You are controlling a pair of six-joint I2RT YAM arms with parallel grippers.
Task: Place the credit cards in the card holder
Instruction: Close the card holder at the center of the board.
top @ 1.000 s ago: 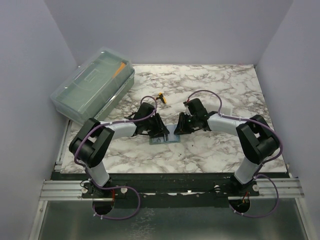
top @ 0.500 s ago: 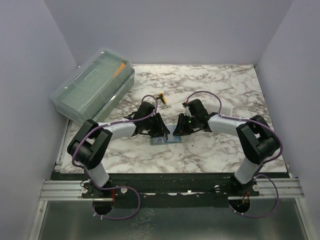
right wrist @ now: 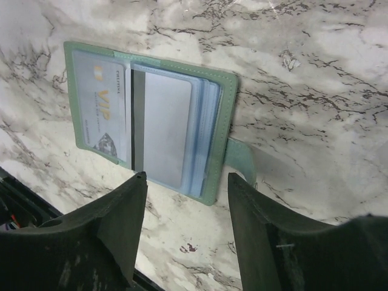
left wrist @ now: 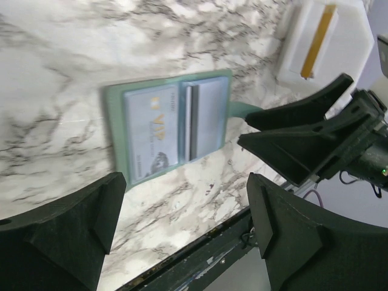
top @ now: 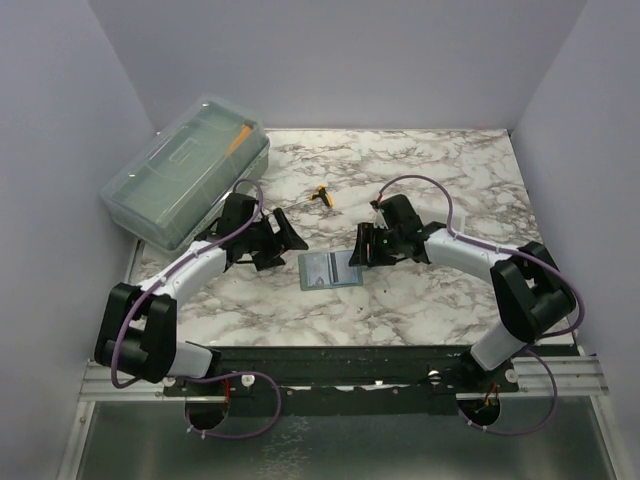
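Left gripper (top: 288, 245) hangs spread and empty, left of the card holder (top: 330, 269); right gripper (top: 358, 250), jaws apart and empty too, hovers just right of it. Both credit cards (right wrist: 103, 115) lie inside the open card holder.

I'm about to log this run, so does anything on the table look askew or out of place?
Nothing stands out. The sage-green folding card holder lies open on the marble table, a pale VIP card and a dark-striped card seated squarely in its pockets. The left pincer and right pincer are open, clear of it.
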